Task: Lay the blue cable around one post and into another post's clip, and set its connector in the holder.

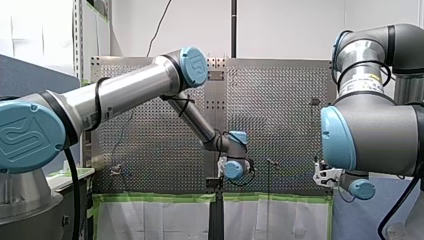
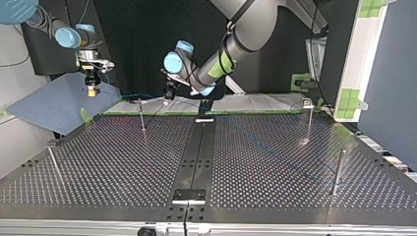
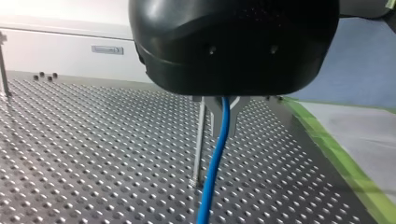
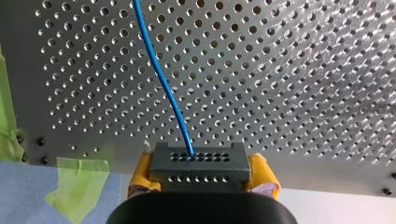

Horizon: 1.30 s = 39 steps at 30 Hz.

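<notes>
The blue cable (image 3: 215, 158) hangs down from my left gripper (image 3: 223, 116), whose metal fingers are shut on it above the perforated table (image 3: 93, 140). A thin post (image 3: 199, 140) stands just behind the cable. My right gripper (image 4: 199, 176) is shut on the dark multi-hole connector (image 4: 199, 161), gripped between yellow pads (image 4: 263, 172); the cable (image 4: 163, 79) leaves the connector over the plate. In the top view my right gripper (image 2: 93, 90) hovers off the table's far left corner. My left gripper (image 2: 167, 98) is at the far edge, beside a post (image 2: 142, 117).
More posts stand on the table: one with a clip head (image 2: 308, 118) at the far right, a plain one (image 2: 337, 172) near right, a leaning one (image 2: 54, 162) near left. Green tape (image 2: 162, 112) lines the far edge. A blue mat (image 2: 59, 105) lies beyond the left corner.
</notes>
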Motion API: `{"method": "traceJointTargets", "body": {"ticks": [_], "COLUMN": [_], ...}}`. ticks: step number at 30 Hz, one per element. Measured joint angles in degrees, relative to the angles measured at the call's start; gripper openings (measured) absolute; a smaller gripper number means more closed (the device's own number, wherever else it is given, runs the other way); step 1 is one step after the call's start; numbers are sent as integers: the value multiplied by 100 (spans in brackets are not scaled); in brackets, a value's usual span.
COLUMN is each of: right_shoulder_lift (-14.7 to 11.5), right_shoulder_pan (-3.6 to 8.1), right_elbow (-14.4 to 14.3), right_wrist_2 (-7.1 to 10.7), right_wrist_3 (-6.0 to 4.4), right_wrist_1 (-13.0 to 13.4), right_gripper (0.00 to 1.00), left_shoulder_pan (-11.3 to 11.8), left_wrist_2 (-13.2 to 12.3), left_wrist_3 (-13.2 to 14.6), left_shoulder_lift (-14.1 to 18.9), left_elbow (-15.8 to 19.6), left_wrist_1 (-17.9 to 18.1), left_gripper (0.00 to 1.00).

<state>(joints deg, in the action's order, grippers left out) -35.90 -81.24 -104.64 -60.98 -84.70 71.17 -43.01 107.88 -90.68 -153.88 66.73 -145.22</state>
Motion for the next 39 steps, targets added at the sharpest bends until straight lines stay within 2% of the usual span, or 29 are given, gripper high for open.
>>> {"method": "traceJointTargets", "body": {"ticks": [7,18,24,31,39], "right_shoulder_lift": [-162,-266,-393,-415,-415], "right_shoulder_pan": [14,139,210,246,251], "right_elbow": [-2,-36,-122,-129,-127], "right_wrist_2": [71,231,298,356,336], "right_wrist_3": [-10,-139,-253,-314,-407], "right_wrist_1": [-56,-60,-4,41,99], "right_gripper": [24,24,24,24,24], "left_shoulder_pan": [-22,47,65,90,116], "left_wrist_2": [0,0,0,0,0], "left_wrist_3": [2,7,30,37,65], "left_shoulder_lift": [29,31,30,30,24], "left_elbow": [3,13,86,107,109], "left_wrist_1": [-19,-98,-115,-108,-94], "left_gripper": [1,1,1,1,1]}}
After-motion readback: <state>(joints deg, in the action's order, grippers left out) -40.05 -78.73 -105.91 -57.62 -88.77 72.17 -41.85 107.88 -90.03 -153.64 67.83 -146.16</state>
